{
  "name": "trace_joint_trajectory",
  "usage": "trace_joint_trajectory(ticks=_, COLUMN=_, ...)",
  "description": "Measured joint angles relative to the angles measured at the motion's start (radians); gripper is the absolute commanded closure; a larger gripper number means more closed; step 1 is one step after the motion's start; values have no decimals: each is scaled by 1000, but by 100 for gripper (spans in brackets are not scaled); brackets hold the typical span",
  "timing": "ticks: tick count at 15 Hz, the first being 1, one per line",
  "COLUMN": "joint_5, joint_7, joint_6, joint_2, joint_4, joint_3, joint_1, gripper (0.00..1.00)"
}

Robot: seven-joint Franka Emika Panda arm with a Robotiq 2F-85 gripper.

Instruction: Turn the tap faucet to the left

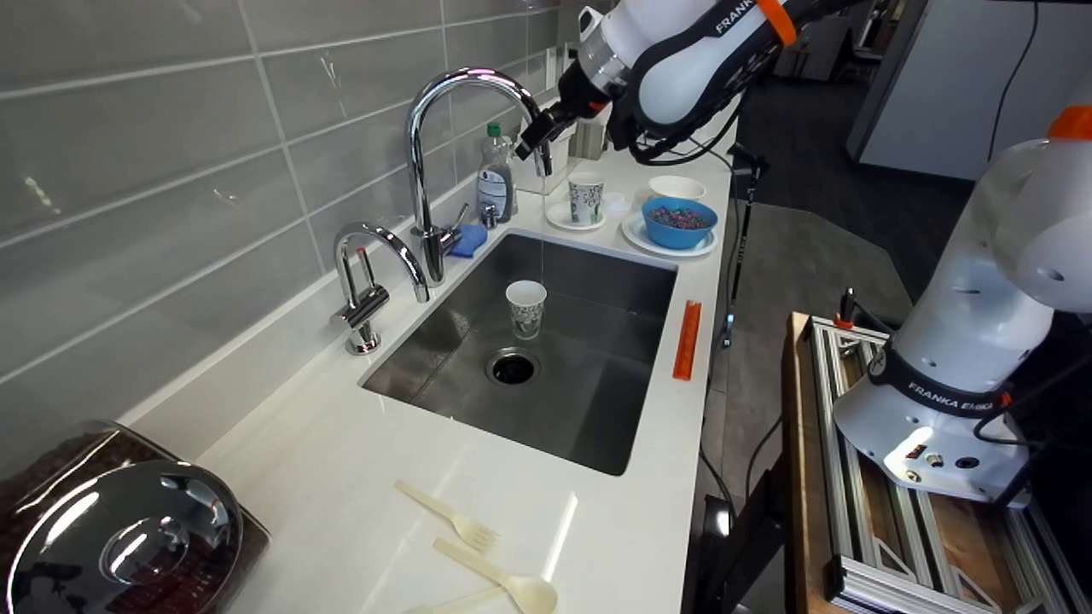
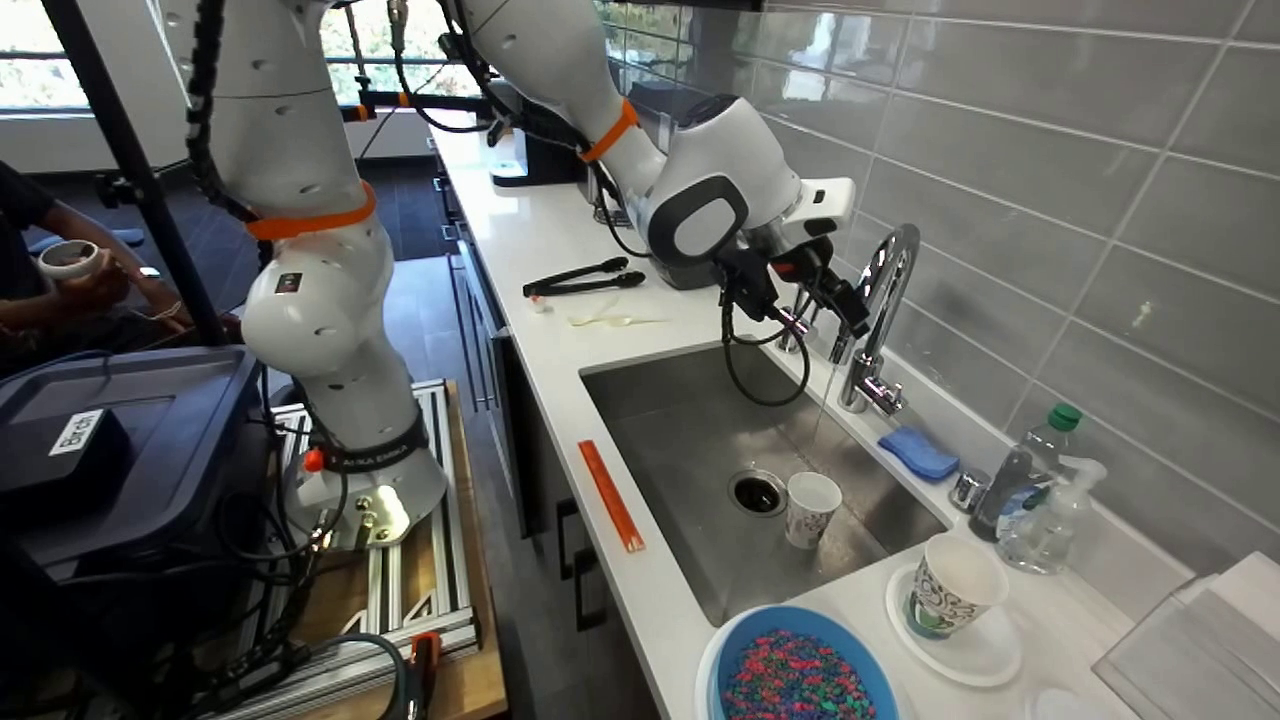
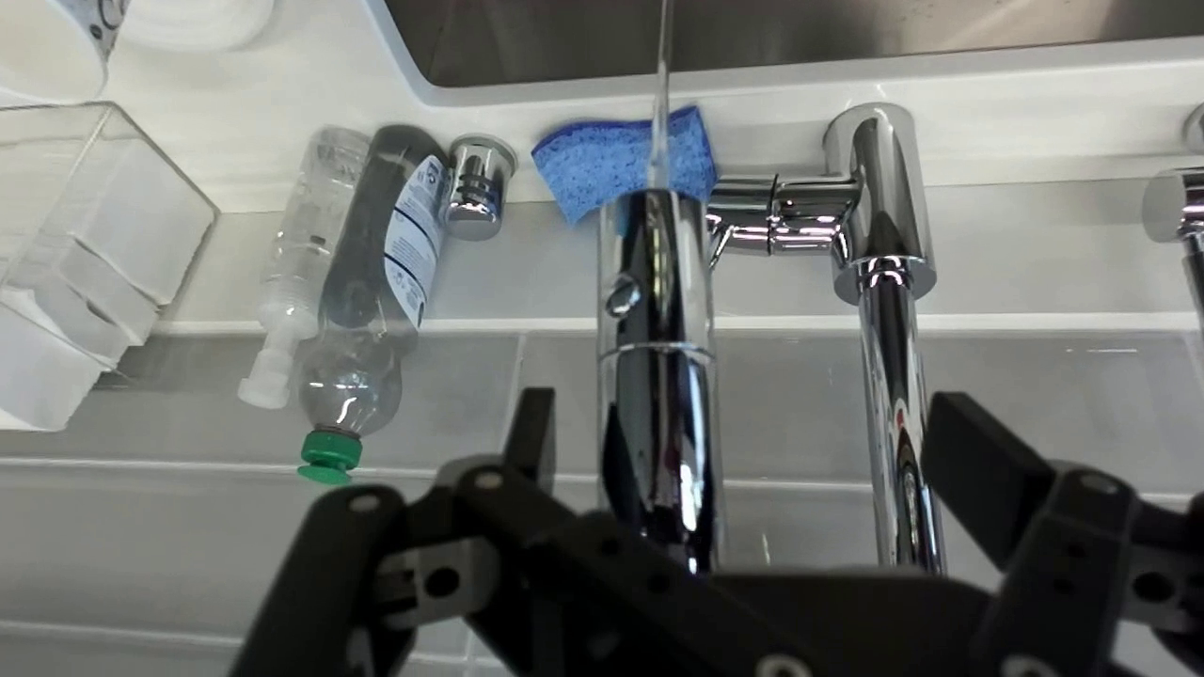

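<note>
The tap faucet (image 1: 417, 162) is a tall chrome gooseneck behind the sink; it also shows in an exterior view (image 2: 890, 285). A thin stream of water runs from its spout. My gripper (image 1: 539, 141) is up at the downturned spout end, and it also shows in an exterior view (image 2: 845, 305). In the wrist view my gripper (image 3: 752, 451) is open, fingers wide apart. The spout (image 3: 658, 404) stands between the fingers, nearer the left one, with a visible gap. The faucet's upright pipe appears farther back, beside the right finger. Whether any finger touches the spout is unclear.
A short chrome tap (image 1: 363, 298) stands beside the faucet. A paper cup (image 1: 526, 311) stands in the sink (image 1: 589, 341). A blue sponge (image 3: 616, 165), a green-capped bottle (image 3: 376, 282) and a soap dispenser (image 3: 306, 254) are near the wall. A blue bowl (image 1: 680, 226) sits on the counter.
</note>
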Motion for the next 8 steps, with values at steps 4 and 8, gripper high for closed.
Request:
trace_joint_trajectory(ticks=4, joint_5=114, joint_7=-89, joint_6=0, joint_2=23, joint_4=19, joint_3=18, joint_1=51, gripper=0)
trace_joint_trajectory(ticks=8, joint_5=271, joint_7=-209, joint_6=-3, joint_2=7, joint_4=21, joint_3=45, joint_1=108, gripper=0)
